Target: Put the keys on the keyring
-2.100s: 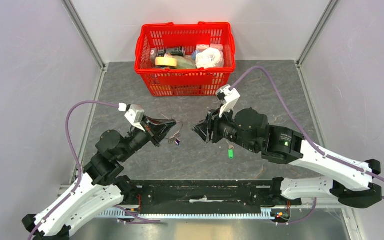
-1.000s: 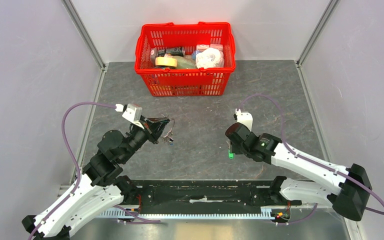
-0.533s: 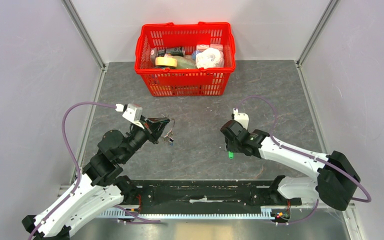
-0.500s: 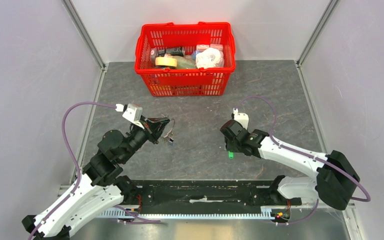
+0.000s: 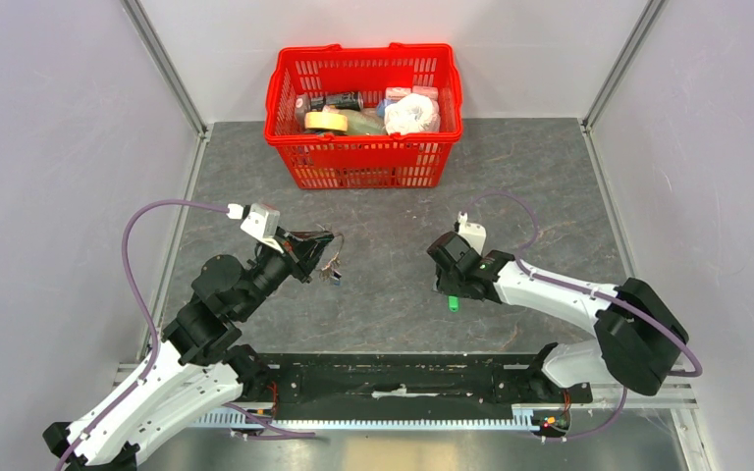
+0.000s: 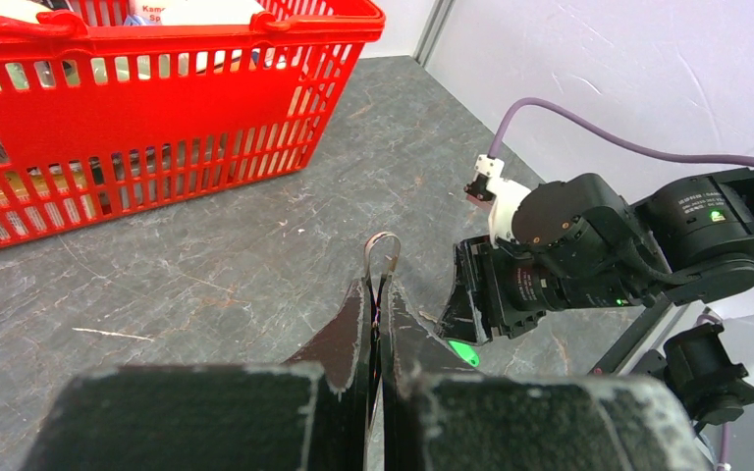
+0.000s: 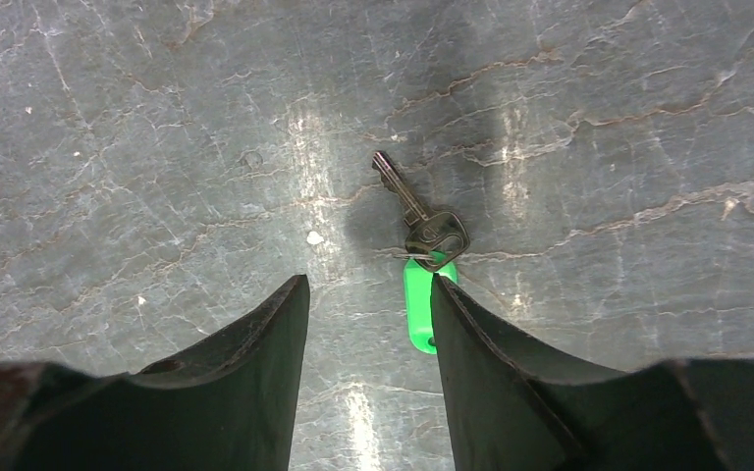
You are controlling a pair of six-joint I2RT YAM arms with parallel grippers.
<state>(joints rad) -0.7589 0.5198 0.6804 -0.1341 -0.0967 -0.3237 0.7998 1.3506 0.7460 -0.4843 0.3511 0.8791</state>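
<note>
My left gripper point(image 5: 322, 251) is shut on the keyring, a thin silvery wire loop point(image 6: 383, 245) that sticks out past the fingertips in the left wrist view. Small keys point(image 5: 333, 271) hang under it in the top view; I can pick out a blue head among them. The green-headed key point(image 7: 419, 309) lies flat on the table with its dark metal blade point(image 7: 403, 194) pointing away. My right gripper point(image 7: 368, 285) is open and points down just above the table. The green head lies below the inner edge of its right finger point(image 7: 471, 334). The key shows green under the gripper in the top view point(image 5: 451, 300).
A red basket point(image 5: 363, 162) full of household items stands at the back centre, also in the left wrist view point(image 6: 157, 98). Grey walls enclose the stone-patterned table point(image 5: 383, 314). A black rail point(image 5: 403, 378) runs along the near edge.
The right arm has swung from facing the left gripper to pointing down over the green key, then crept slightly left. The left gripper drew back a little with the keyring and now holds still.
</note>
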